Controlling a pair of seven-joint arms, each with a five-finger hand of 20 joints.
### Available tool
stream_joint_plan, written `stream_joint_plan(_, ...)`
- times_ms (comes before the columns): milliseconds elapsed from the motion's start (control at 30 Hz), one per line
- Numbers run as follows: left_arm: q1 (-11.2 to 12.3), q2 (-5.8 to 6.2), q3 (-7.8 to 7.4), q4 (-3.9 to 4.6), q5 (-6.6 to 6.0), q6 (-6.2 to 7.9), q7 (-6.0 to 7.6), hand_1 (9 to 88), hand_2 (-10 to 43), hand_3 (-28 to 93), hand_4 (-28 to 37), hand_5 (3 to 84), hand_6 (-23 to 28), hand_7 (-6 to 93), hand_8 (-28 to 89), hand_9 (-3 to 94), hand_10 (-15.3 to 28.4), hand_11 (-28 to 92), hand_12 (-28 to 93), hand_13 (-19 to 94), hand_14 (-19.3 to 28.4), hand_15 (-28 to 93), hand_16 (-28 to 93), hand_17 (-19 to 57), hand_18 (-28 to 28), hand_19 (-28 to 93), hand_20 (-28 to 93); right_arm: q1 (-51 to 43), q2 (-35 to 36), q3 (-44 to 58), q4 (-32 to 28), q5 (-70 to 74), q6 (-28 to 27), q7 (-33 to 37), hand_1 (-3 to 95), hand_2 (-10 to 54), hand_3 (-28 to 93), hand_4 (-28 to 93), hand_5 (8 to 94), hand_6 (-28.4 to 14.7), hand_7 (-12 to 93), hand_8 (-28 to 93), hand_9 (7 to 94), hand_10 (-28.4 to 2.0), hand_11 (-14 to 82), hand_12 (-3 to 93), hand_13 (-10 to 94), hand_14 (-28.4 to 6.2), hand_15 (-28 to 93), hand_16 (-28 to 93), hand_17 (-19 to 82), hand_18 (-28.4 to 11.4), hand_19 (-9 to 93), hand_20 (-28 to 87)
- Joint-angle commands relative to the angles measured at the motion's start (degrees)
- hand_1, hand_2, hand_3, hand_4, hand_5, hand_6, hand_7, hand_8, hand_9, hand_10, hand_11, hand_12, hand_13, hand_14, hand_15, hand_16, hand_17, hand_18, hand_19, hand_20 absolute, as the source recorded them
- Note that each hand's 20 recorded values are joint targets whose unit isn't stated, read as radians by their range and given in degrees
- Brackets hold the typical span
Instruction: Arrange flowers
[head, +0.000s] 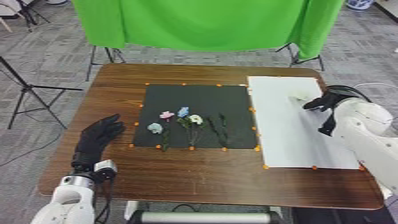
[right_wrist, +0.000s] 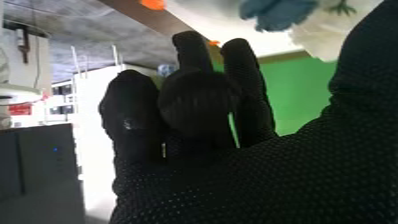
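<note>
Loosely spread, my right hand (head: 330, 101) is over the white board (head: 311, 142), toward the right edge of the counter (head: 178, 175), with a pale flower (head: 298, 94) near its fingertips. My left hand (head: 99, 135) has its fingers loosely curled, off the left side of the black mat (head: 195, 92). On that mat I see a pink flower (head: 166, 115), a blue flower (head: 183, 111), a white flower (head: 195, 119) and a pale blue flower (head: 155, 128), blooms toward the counter's far edge. Green stems (head: 194, 134) run lengthwise toward its near edge.
</note>
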Motion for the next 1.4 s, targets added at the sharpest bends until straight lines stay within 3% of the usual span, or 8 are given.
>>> stream_joint_plan(33, 1.7, -0.98, 0.96, 1.81, 0.05, -0.34, -2.31, 21.9, -5.3, 68, -28.3, 50.0, 1.0, 17.0, -7, 48.6, 13.1, 19, 15, 41, 16.4, 21, 1, 10.4, 12.4, 9, 21, -2.2, -0.9, -1.4, 0.5, -2.1, 5.2, -0.4, 31.7, -9.5, 67, -21, 49.6, -0.2, 13, -7, 55.9, -16.2, 13.8, 21.1, 84, -3.5, 74, 27, 62, -17.3, 93, 64)
stream_joint_plan(367, 2.0, -1.16, 0.80, 1.71, 0.02, -0.13, -2.45, 22.0, -5.0, 68, -28.3, 50.0, 1.0, 17.1, -7, 48.6, 13.1, 19, 14, 41, 16.4, 21, 1, 10.3, 12.4, 9, 21, -2.9, -2.0, -2.5, 1.1, -2.2, 4.7, -0.1, 37.3, -9.5, 70, -21, 53.0, 1.3, 16, -8, 59.8, -15.2, 17.1, 21.3, 85, -2.9, 76, 27, 64, -17.0, 93, 66)
stream_joint_plan(500, 2.1, -1.18, 0.69, 1.66, 0.02, -0.10, -2.39, 21.9, -4.9, 68, -28.3, 50.0, 1.0, 17.1, -7, 48.6, 13.2, 19, 14, 41, 16.5, 21, 1, 10.3, 12.4, 9, 21, -2.5, -1.8, -4.5, 1.6, -3.7, 10.1, -1.0, 45.1, -9.5, 71, -22, 58.3, 2.7, 18, -10, 66.6, -12.9, 21.1, 21.3, 87, -2.0, 75, 26, 65, -16.5, 93, 65)
stream_joint_plan(667, 2.1, -1.11, 0.62, 1.67, 0.06, -0.07, -2.54, 22.0, -4.8, 68, -28.3, 50.1, 1.0, 17.1, -7, 48.6, 13.1, 19, 15, 41, 16.4, 21, 1, 10.3, 12.4, 9, 21, -1.9, -1.0, -4.9, 0.4, -4.2, 14.8, -1.4, 56.7, -9.5, 63, -22, 71.1, 1.9, 22, 5, 82.6, -9.5, 11.0, 37.9, 90, -0.9, 74, 27, 67, -16.0, 93, 65)
stream_joint_plan(767, 2.2, -1.16, 0.54, 1.61, 0.04, 0.00, -2.54, 21.9, -4.8, 68, -28.3, 50.1, 1.1, 17.0, -7, 48.6, 13.1, 19, 15, 41, 16.4, 21, 1, 10.3, 12.4, 9, 21, -2.0, -0.3, -4.0, -1.5, -3.5, 15.8, -1.9, 60.1, -9.5, 63, -22, 77.8, 1.4, 25, 8, 88.4, -7.7, 11.5, 41.7, 90, -0.4, 75, 27, 68, -15.8, 93, 64)
stream_joint_plan(1100, 2.7, -0.86, 0.12, 1.26, -0.15, 0.29, -2.64, 21.9, -4.8, 68, -28.3, 50.0, 1.1, 17.0, -7, 48.6, 13.1, 19, 14, 41, 16.4, 21, 1, 10.1, 12.5, 9, 21, 1.0, -0.1, -4.4, -13.2, -1.7, 17.4, -7.3, 60.4, -9.5, 63, -21, 79.1, 1.2, 25, 7, 88.9, -7.8, 10.7, 42.9, 90, 0.1, 75, 28, 68, -15.6, 93, 64)
stream_joint_plan(1233, 2.5, -1.00, 0.65, 1.41, 0.03, -0.05, -2.66, 21.8, -4.7, 68, -28.3, 50.1, 1.1, 17.0, -7, 48.5, 13.1, 19, 15, 40, 16.6, 21, 1, 10.0, 12.6, 9, 21, 7.2, -3.4, -11.3, -14.2, -0.1, 17.6, -12.5, 60.3, -9.5, 63, -21, 79.1, 1.4, 25, 7, 88.5, -8.5, 10.3, 42.8, 90, 0.2, 76, 29, 68, -15.5, 93, 64)
stream_joint_plan(1400, 1.8, -0.98, 1.55, 1.67, 0.21, -0.46, -2.69, 21.8, -4.7, 68, -28.3, 50.1, 1.1, 16.9, -7, 48.5, 13.2, 19, 15, 40, 16.6, 21, 1, 10.0, 12.6, 9, 21, 15.1, -7.2, -23.3, -10.9, -1.1, 19.5, -20.1, 60.0, -9.5, 64, -21, 79.2, 2.0, 25, 6, 88.8, -9.3, 9.6, 42.7, 90, 0.4, 76, 29, 68, -15.2, 93, 64)
